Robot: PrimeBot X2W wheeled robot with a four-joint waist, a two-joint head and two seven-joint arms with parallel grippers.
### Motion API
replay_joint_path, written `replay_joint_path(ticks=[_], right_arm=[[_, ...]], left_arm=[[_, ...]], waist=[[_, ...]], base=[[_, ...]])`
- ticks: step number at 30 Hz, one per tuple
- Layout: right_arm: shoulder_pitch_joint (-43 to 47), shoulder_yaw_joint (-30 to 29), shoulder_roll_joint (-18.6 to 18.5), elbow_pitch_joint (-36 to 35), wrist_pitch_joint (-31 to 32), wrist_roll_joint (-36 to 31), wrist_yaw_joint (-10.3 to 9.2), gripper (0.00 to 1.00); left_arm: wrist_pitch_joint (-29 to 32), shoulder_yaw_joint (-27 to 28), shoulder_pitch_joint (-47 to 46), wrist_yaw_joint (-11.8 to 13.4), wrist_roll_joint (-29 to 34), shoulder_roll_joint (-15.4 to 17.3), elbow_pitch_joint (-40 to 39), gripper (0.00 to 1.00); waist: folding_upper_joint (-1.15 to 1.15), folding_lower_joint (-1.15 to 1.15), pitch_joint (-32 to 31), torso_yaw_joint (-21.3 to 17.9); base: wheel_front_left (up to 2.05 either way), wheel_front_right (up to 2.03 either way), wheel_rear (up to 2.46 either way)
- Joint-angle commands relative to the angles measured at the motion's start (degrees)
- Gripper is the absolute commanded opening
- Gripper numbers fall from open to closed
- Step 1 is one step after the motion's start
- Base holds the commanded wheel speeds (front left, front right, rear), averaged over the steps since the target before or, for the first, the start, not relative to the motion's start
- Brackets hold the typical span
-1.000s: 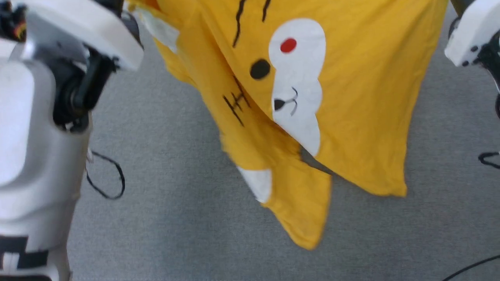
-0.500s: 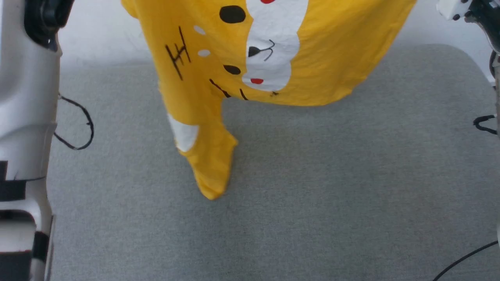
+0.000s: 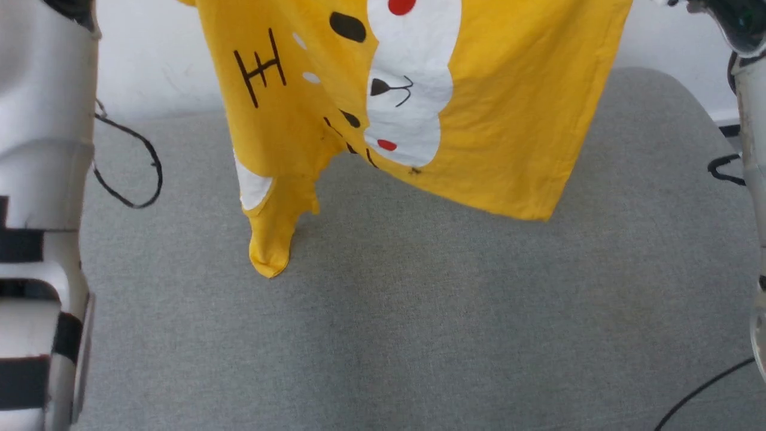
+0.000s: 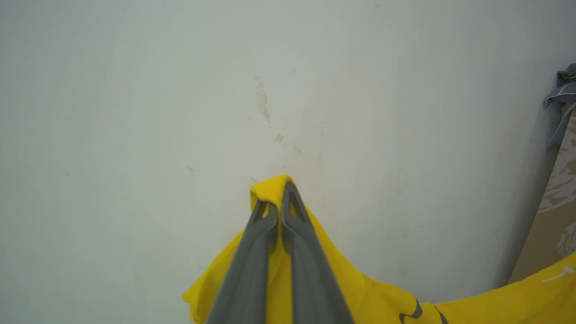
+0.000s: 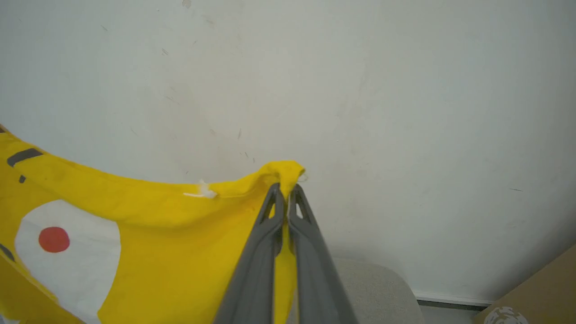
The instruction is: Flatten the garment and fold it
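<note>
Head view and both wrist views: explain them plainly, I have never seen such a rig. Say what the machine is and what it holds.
This is a wheeled robot with two arms, each ending in a two-fingered gripper. The head view comes from a camera on its head, looking down; the pale shapes at its edges are the left forearm and right forearm. The other two come from wrist cameras looking along the dark fingers towards a white wall. The left gripper is shut on one pinched bit of the bright yellow cotton T-shirt with a cartoon face, the right gripper on another. The shirt hangs spread between them over a grey fabric-covered surface, not yet laid flat.
</note>
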Motion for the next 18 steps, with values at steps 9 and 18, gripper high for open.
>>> replay_joint_path(ticks=[9, 18], right_arm=[[-9.7, -3.6, 4.6, 2.5, -4.4, -4.8, -0.11, 0.00], [-22.4, -11.6, 7.7, 4.1, -14.9, -13.8, -0.11, 0.00]], left_arm=[[-6.6, 1.4, -11.0, 3.1, 3.1, 2.2, -1.3, 0.00], [-18.6, 2.1, -24.3, 5.0, 6.9, 2.2, -2.7, 0.00]], waist=[[0.00, 0.00, 13.7, -2.5], [0.00, 0.00, 27.1, -3.2]], base=[[0.00, 0.00, 0.00], [0.00, 0.00, 0.00]])
